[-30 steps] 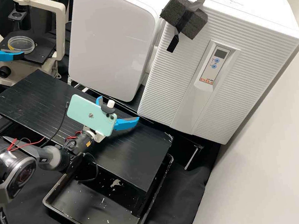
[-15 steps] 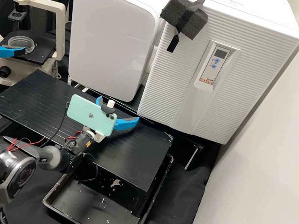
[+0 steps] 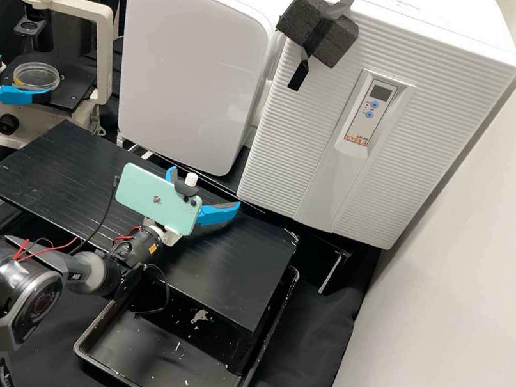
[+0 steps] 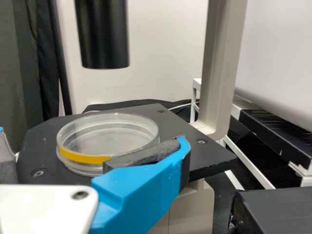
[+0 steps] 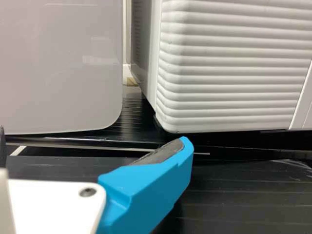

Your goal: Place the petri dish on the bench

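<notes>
On the black stage (image 4: 175, 124) (pale wall (image 4: 161, 48) behind) rests the petri dish (image 4: 108, 139).

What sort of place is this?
Looks like a lab, probably biology: there's a microscope with a petri dish on its stage, plus a big white ribbed cabinet with a small control panel.
</notes>
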Tool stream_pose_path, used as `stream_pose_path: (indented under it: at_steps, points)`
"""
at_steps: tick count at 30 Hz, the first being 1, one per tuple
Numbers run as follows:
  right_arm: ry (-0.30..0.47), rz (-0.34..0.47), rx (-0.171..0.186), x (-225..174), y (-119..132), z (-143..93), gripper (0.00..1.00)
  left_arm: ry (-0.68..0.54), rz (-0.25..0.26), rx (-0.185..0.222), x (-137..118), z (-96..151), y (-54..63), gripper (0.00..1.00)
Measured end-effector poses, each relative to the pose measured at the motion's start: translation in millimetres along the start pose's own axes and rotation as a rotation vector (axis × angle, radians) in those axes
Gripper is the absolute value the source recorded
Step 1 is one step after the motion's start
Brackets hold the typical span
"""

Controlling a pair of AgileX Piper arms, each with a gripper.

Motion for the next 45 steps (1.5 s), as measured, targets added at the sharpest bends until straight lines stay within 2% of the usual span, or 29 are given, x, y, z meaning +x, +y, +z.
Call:
stream_pose_path:
  at_steps: [5,15,16,27,45]
  points:
    - [0.000,0.000,0.000,0,0,0,1.00,0.015,0.001,-0.013,4,-2,-1.7,1.00]
    - [0.000,0.000,0.000,0,0,0,1.00,0.008,0.004,-0.013,10,-1,-4.4,1.00]
    - [0.000,0.000,0.000,0,0,0,1.00,0.006,0.003,-0.013,10,-1,-5.2,0.00]
    - [0.000,0.000,0.000,0,0,0,1.00,-0.004,0.023,-0.013,13,0,-8.8,0.00]
    - [0.000,0.000,0.000,0,0,0,1.00,-0.009,0.019,-0.013,13,2,-10.4,0.00]
